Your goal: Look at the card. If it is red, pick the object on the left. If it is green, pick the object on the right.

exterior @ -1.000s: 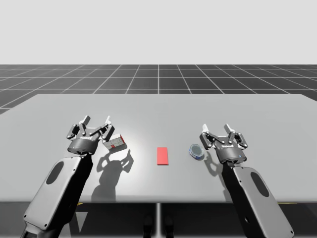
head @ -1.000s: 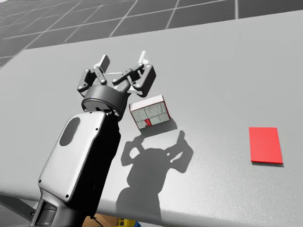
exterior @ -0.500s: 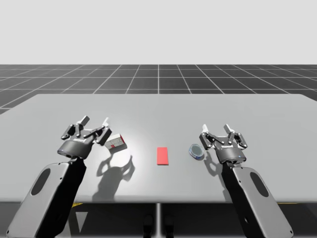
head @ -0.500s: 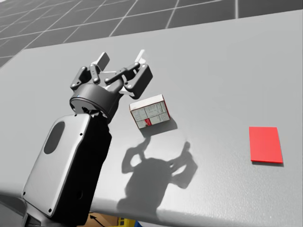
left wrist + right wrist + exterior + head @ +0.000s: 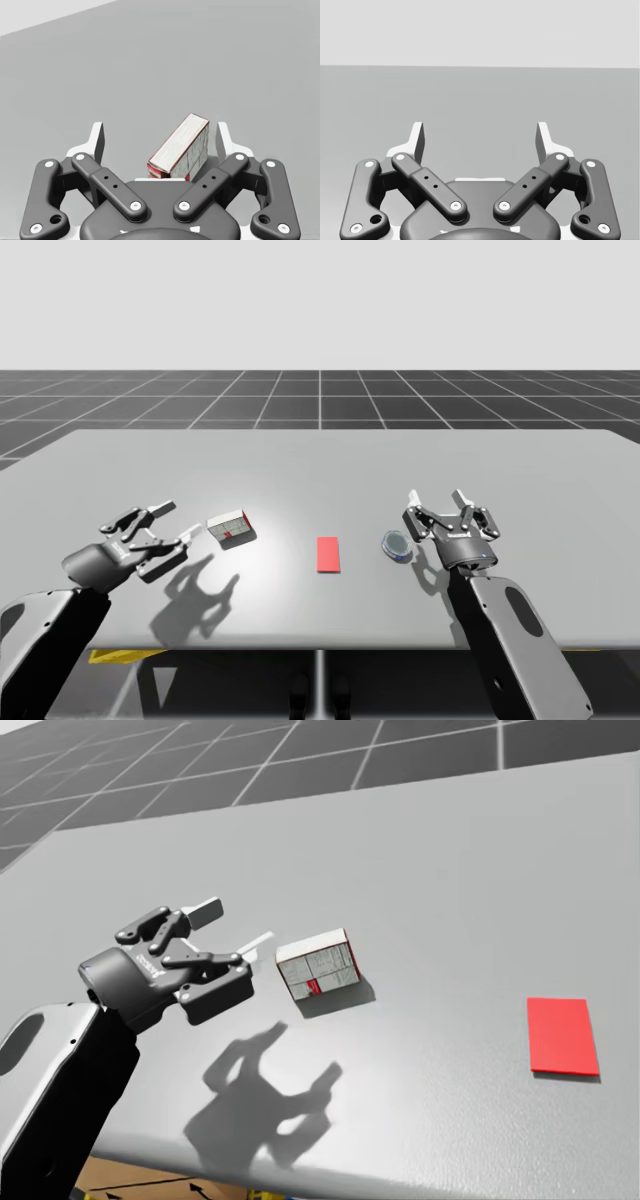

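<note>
A red card (image 5: 328, 553) (image 5: 562, 1036) lies flat at the table's middle. To its left sits a small grey box with red edges (image 5: 230, 528) (image 5: 318, 966) (image 5: 179, 153). To the card's right lies a small round blue-rimmed tin (image 5: 396, 544). My left gripper (image 5: 165, 527) (image 5: 232, 931) (image 5: 160, 140) is open, tilted low, a short way left of the box and pointing at it; the box lies ahead between the finger lines, untouched. My right gripper (image 5: 447, 504) (image 5: 480, 137) stands open beside the tin, with nothing between its fingers.
The grey table (image 5: 320, 460) has its front edge close to both arms. A dark gridded floor (image 5: 320, 395) lies beyond the far edge.
My left arm has drawn back to the left and dropped lower, its gripper tipping over to point sideways at the box. The box, the card, the tin and the right arm have stayed put.
</note>
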Robot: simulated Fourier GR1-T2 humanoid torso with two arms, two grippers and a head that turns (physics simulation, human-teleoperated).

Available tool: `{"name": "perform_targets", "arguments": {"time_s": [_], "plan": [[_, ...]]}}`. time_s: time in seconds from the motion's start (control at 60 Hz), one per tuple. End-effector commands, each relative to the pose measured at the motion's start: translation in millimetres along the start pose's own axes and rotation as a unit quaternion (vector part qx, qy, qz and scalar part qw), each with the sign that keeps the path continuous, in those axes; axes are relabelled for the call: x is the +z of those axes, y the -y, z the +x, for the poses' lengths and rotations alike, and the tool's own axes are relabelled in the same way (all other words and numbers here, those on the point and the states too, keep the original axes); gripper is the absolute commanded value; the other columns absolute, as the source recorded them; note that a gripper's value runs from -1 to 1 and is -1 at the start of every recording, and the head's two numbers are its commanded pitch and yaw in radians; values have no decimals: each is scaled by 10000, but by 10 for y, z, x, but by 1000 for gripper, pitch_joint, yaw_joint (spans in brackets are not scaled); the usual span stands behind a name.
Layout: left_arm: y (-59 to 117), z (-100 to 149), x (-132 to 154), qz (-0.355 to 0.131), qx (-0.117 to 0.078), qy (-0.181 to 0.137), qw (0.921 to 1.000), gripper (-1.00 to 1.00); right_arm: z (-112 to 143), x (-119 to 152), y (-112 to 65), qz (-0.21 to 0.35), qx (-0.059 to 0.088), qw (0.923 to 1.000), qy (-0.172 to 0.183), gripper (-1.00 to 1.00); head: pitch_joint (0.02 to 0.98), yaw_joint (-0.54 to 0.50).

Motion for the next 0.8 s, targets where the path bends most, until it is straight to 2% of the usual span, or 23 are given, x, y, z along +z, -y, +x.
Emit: {"name": "perform_targets", "arguments": {"time_s": [0.017, 0.133, 0.267, 0.483, 0.8], "plan": [[-76, -246, 74, -584, -50, -294, 9978, -1000, 6, -3, 0, 17, 5, 10000, 31, -1000, 780, 366], [-92, -453, -21, -886, -123, -617, 9941, -1000, 7, -3, -2, 32, 4, 10000, 44, -1000, 776, 367], [-108, -563, -161, -1001, -34, -712, 9924, -1000, 7, -3, -2, 32, 3, 10000, 44, -1000, 772, 366], [-77, -580, -368, -1122, -30, -831, 9902, -1000, -1, -9, -2, 57, 42, 9999, 83, -1000, 772, 358], [-18, -579, -646, -1309, 37, -806, 9881, -1000, -5, -3, 2, 62, 92, 9999, 110, -1000, 769, 350]]}}
